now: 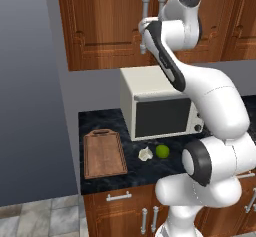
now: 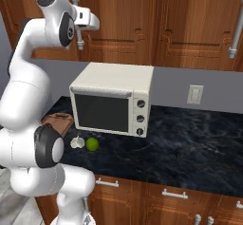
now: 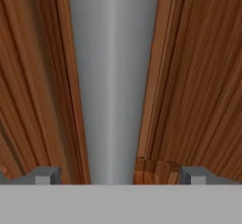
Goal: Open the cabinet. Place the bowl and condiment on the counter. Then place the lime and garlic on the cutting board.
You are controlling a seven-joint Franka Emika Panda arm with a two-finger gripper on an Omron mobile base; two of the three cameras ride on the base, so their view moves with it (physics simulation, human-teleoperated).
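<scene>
Grey and long, a vertical metal bar handle [image 3: 112,76] runs up the middle of the hand view, right between the two grey fingertips [image 3: 45,175] of the tool [image 3: 118,176]. Those tips stand spread wide, one on either side of the bar, and pinch nothing. Reddish-brown panelled wood of the wall cabinet [image 1: 100,21] flanks the handle on both sides, and both its doors are closed.

From the left base view, the tool [image 1: 145,28] sits high up against the cabinet front, at the lower part of the paired handles.

Below the cabinet, a white microwave oven [image 2: 111,100] with a dark glass door stands on the dark marbled stone countertop [image 2: 190,143]. In front of it lie the small round bright green lime [image 1: 162,151] and the off-white lumpy garlic bulb [image 1: 145,154], just beside each other on the bare stone. Left of them, well apart, rests the rectangular brown wooden cutting board [image 1: 104,154] with its handle slot at the far end.
</scene>
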